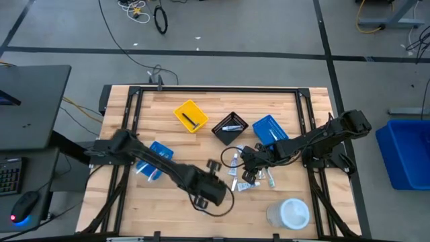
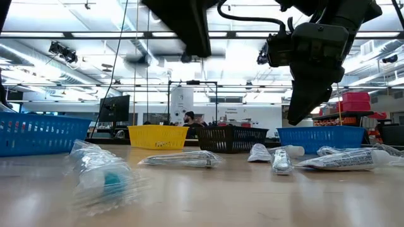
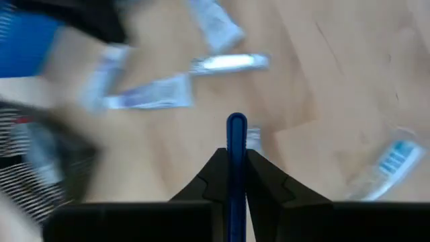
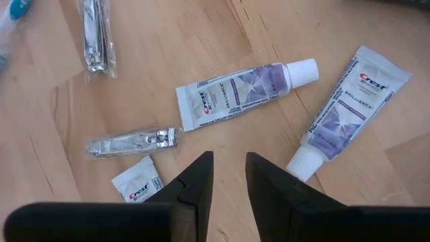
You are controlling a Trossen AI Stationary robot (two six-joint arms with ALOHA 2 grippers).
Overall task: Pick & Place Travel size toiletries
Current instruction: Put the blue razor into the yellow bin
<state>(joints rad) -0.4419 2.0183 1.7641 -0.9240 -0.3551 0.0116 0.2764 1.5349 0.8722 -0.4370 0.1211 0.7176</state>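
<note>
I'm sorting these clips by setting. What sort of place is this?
Probably a robotics lab or workshop in a large industrial hall: a wooden table on a black frame, cables lying on taped concrete floor, and ceiling ducts with strip lighting beyond.

Two white toothpaste tubes [image 4: 242, 95] with purple print lie flat on the wooden surface [image 4: 168, 47], caps on. Beside them lie two wrapped metal nail clippers [image 4: 133, 142] and a third white toothpaste tube, partly hidden. A slim dark blue item [image 3: 236, 168] stands clamped in the left gripper [image 3: 236, 176].
</note>
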